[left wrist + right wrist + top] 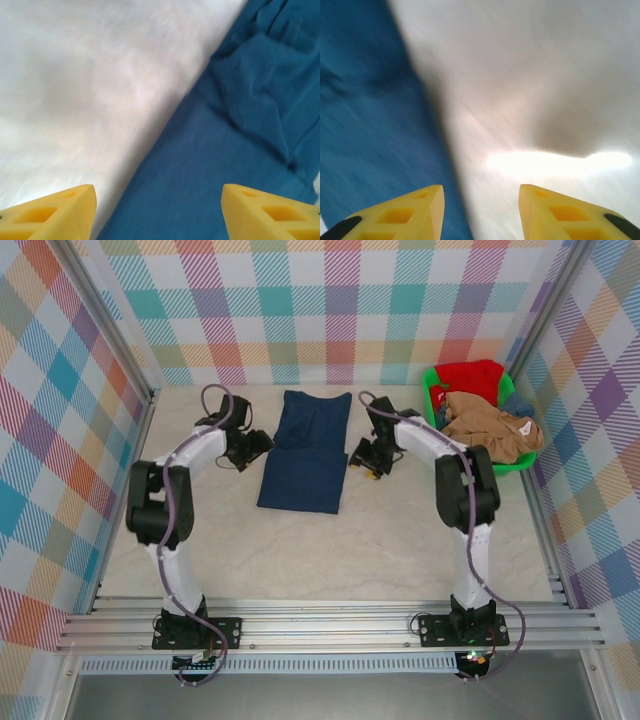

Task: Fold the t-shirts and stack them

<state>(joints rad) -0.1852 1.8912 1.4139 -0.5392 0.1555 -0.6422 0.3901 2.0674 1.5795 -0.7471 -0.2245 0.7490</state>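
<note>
Navy shirt (305, 455) lies folded lengthwise; left jaws at its 9 o'clock, right jaws at 3, both released, likely lined up to fold again.

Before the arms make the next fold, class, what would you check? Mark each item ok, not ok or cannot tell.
1. Left gripper open and empty: ok.
2. Right gripper open and empty: ok.
3. Blue shirt lies as a long strip on the table, with one gripper beside each long edge: ok.
4. Shirt edge runs between the fingers in each wrist view: ok.
5. Cloth smooth: not ok, the left wrist view shows creases.
6. Tan shirt and red shirt sit in the basket, apart from the fold: ok.
</note>
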